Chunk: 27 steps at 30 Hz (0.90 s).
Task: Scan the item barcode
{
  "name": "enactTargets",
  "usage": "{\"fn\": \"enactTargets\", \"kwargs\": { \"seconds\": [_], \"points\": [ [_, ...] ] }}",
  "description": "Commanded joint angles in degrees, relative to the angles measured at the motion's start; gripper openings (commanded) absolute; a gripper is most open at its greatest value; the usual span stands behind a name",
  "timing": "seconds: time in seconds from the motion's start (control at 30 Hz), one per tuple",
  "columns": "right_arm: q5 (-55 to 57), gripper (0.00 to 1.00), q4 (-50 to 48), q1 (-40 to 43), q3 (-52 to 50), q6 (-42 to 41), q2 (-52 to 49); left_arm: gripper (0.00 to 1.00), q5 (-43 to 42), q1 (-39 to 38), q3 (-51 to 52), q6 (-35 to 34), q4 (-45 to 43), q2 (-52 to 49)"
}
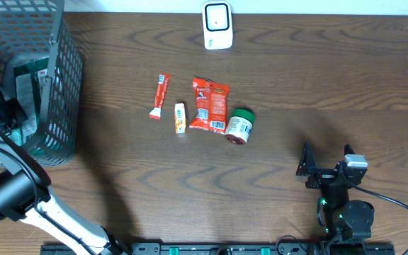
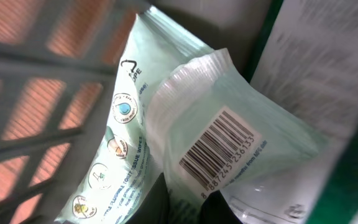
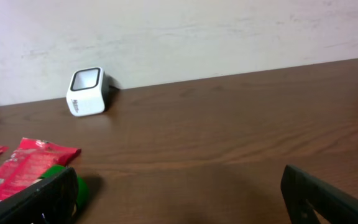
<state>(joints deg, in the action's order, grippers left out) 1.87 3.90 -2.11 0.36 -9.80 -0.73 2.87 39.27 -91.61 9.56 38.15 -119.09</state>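
Note:
In the left wrist view a pale green pack of wipes (image 2: 185, 112) fills the frame, its barcode (image 2: 219, 152) facing the camera. My left gripper (image 2: 185, 208) is shut on the pack's lower edge, with the film pinched between the two dark fingers. Overhead, that arm reaches into the dark mesh basket (image 1: 62, 85) at the left, where the gripper shows in part. The white scanner (image 1: 217, 26) stands at the table's far edge and is also in the right wrist view as the scanner (image 3: 86, 91). My right gripper (image 1: 326, 159) rests open near the front right, holding nothing.
On the table's middle lie a red stick packet (image 1: 160, 96), a small yellow sachet (image 1: 180, 117), a red snack bag (image 1: 209, 105) and a green-lidded jar (image 1: 240, 126). More packs crowd the basket beside the held one.

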Motion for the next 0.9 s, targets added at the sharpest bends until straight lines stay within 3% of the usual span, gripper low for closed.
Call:
{"fn": "enactTargets", "kwargs": {
  "seconds": [0.0, 0.37, 0.57, 0.73, 0.87],
  "points": [
    [-0.04, 0.99, 0.2, 0.42, -0.07, 0.66, -0.04, 0.07, -0.72, 0.31, -1.09, -4.33, -2.32, 9.29],
    [-0.04, 0.99, 0.2, 0.42, -0.07, 0.66, -0.04, 0.07, -0.83, -0.92, -1.09, -12.96, -8.24, 31.3],
    [-0.04, 0.99, 0.22, 0.42, -0.07, 0.66, -0.04, 0.07, -0.94, -7.32, -1.09, -14.01, -7.32, 43.28],
    [-0.04, 0.99, 0.22, 0.42, -0.07, 0.66, -0.04, 0.07, -0.92, -18.18, -1.09, -22.21, 2.56, 53.24],
    [-0.04, 0.99, 0.22, 0.42, -0.07, 0.66, -0.04, 0.08, -0.94, -27.21, -0.85, -29.9, 13.68, 55.76]
  ]
}}
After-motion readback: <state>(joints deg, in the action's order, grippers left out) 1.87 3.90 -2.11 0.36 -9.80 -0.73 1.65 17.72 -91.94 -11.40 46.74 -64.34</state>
